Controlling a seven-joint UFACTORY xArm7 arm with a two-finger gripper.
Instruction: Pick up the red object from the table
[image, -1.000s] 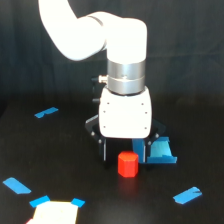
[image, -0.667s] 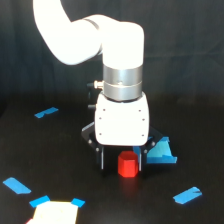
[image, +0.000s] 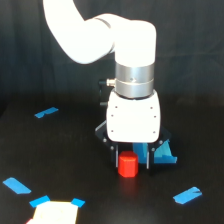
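The red object (image: 127, 165), a short bright red block, stands on the black table (image: 65, 155) just below the white arm's wrist. My gripper (image: 131, 161) has come down over it, with one dark finger on each side of the block. A narrow gap shows between the block and each finger, so the jaws stand open around it. The block's top edge is visible below the white gripper body.
A flat blue tray (image: 165, 154) lies just behind the gripper toward the exterior view's right. Blue tape strips (image: 46, 112) (image: 16, 186) (image: 187, 195) are scattered about. A pale paper patch (image: 55, 213) with blue corners sits at the bottom left.
The arm has shifted slightly to the right, keeping the fingers on either side of the red object. The red object has not moved.
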